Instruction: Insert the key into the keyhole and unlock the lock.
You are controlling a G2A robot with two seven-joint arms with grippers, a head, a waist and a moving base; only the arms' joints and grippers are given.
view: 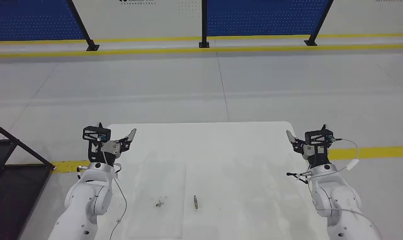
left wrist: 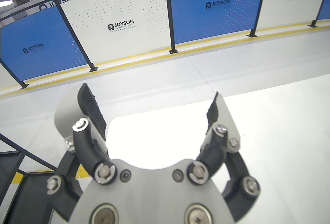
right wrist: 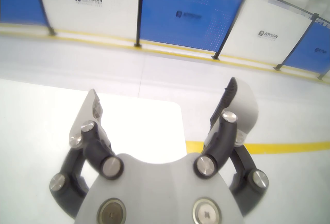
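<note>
Top view — white table (view: 208, 152), blue-and-white fence (view: 271, 10) behind; left claw (left wrist: 150, 92), right claw (right wrist: 162, 87) both wide

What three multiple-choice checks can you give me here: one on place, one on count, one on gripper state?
1. Where on the table do the small metal items lie? A near the robot, centre; B far edge; C right corner.
2. How many items? A one; B two; C four.
3. The left gripper and right gripper are: A both open; B both shut; C one shut.
1 A, they sit on the robot's side; 2 B, two lie apart; 3 A, fingers spread, nothing between.
</note>
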